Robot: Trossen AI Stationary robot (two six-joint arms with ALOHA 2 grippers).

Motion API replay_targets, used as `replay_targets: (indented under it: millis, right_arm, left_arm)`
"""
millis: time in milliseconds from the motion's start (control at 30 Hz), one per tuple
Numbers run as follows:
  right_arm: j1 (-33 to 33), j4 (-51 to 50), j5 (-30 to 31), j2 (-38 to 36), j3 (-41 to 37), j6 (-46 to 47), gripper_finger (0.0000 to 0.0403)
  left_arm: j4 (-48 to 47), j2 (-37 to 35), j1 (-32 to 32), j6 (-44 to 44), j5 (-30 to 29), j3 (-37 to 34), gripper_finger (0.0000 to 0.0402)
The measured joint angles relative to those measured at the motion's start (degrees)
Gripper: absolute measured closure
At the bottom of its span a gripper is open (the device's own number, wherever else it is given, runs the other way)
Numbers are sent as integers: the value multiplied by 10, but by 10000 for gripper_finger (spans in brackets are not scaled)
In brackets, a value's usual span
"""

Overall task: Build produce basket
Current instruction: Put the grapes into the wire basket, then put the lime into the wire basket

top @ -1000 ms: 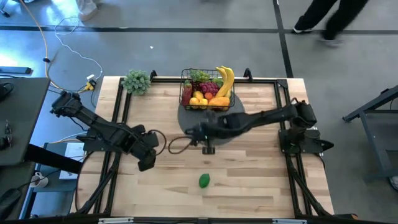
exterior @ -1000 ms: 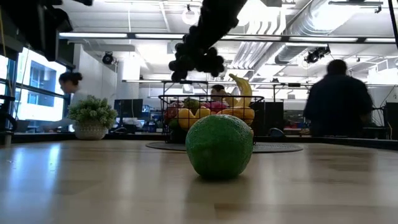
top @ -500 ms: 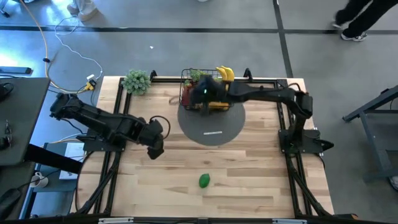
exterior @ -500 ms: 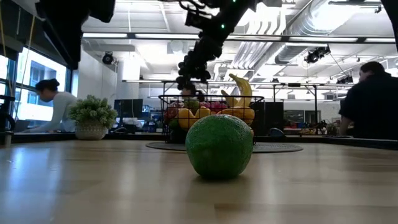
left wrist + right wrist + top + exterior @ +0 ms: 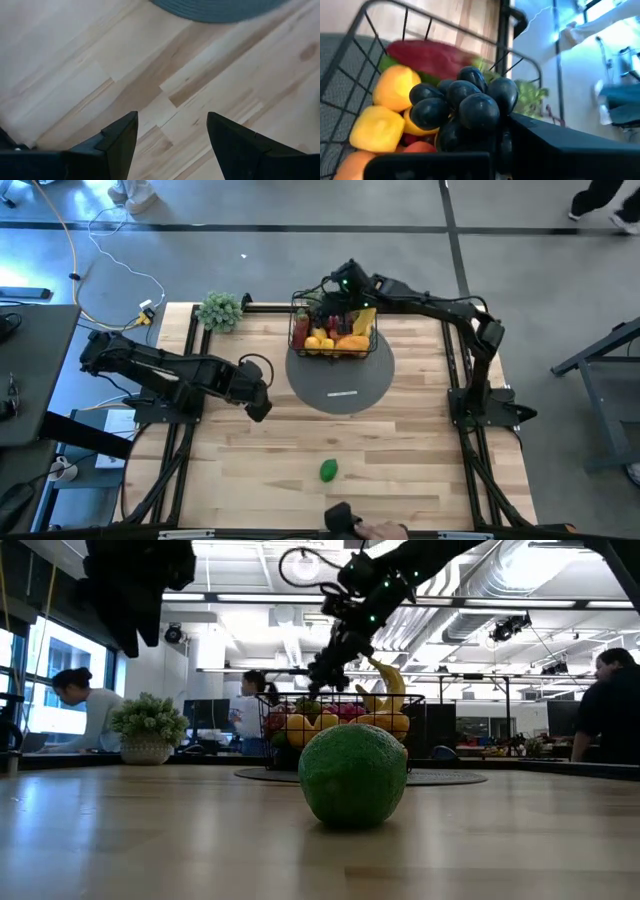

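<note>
Right gripper [image 5: 470,150] clamped on glossy black grapes [image 5: 462,105], hanging over wire-mesh basket [image 5: 333,330] of produce [image 5: 335,335] at far bench edge, on round grey mat [image 5: 340,380]. Left gripper [image 5: 170,135] parted, empty, over pale plank bench [image 5: 400,440]. Round green lime [image 5: 328,470] alone near front. Open office behind, people at desks.

Glossy black grapes [image 5: 462,107], thin black wire basket [image 5: 350,55], seemingly matt pale wood table [image 5: 75,65].
</note>
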Motion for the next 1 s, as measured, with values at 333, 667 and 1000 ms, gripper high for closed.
replay_targets:
  millis: [333,667,1000]
  right_arm:
    - [-10,-2,15,39,0,-4,400]
    - [3,-1,72,39,-1,-14,309]
    - [15,-78,108,39,61,44,225]
  left_arm:
    - [61,0,28,-31,0,0,174]
    - [141,0,30,19,0,0,174]
    - [140,0,30,19,0,0,174]
